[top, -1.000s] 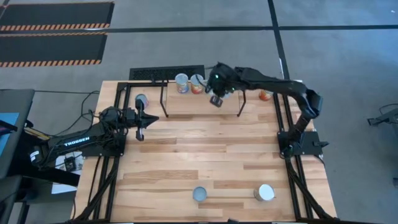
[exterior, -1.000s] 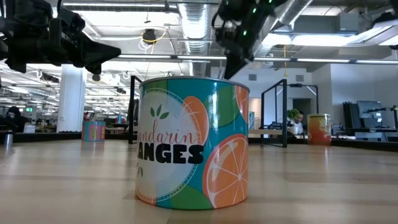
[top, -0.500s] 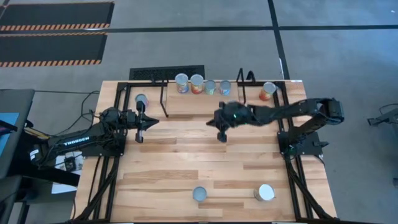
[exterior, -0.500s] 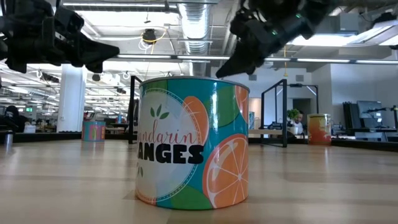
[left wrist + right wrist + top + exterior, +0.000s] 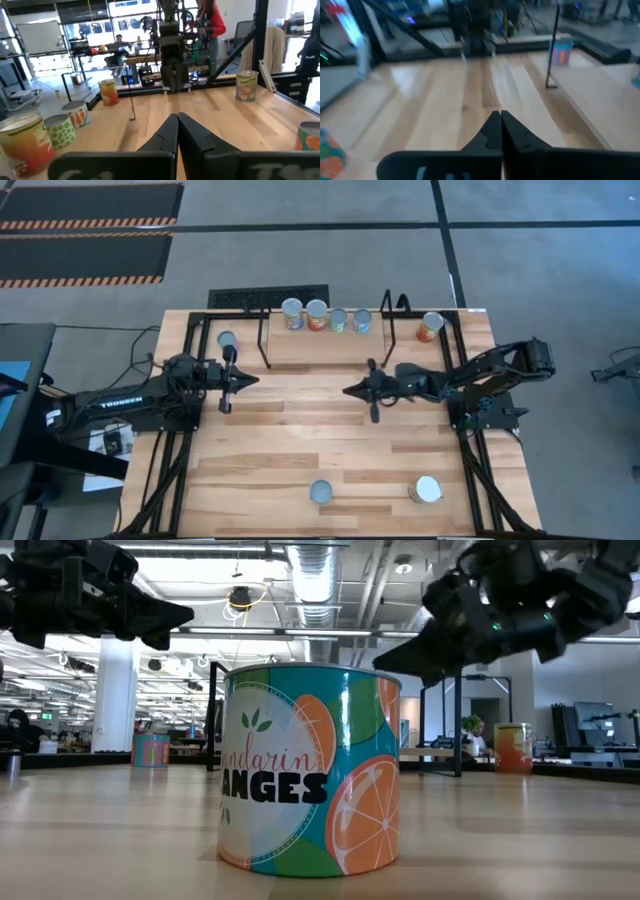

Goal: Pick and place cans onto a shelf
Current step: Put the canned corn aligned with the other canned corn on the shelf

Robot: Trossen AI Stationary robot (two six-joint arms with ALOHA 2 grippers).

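Four cans (image 5: 324, 315) are set on the shelf (image 5: 330, 345); four are left on the surface (image 5: 300, 430). Both end effectors, left (image 5: 247, 381) and right (image 5: 350, 391), are pressed together, empty.

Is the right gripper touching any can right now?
Apart. The high view shows the right gripper shut over bare table, well clear of the shelf's cans.

A teal cylindrical tin printed with orange slices and mandarin lettering (image 5: 308, 772) stands upright on the pale plank wooden table (image 5: 110, 840). The left gripper (image 5: 185, 612), its dark jaws pressed to a point, hangs above it to one side. The right gripper (image 5: 380, 666), likewise pinched together, hovers above its other side, empty.
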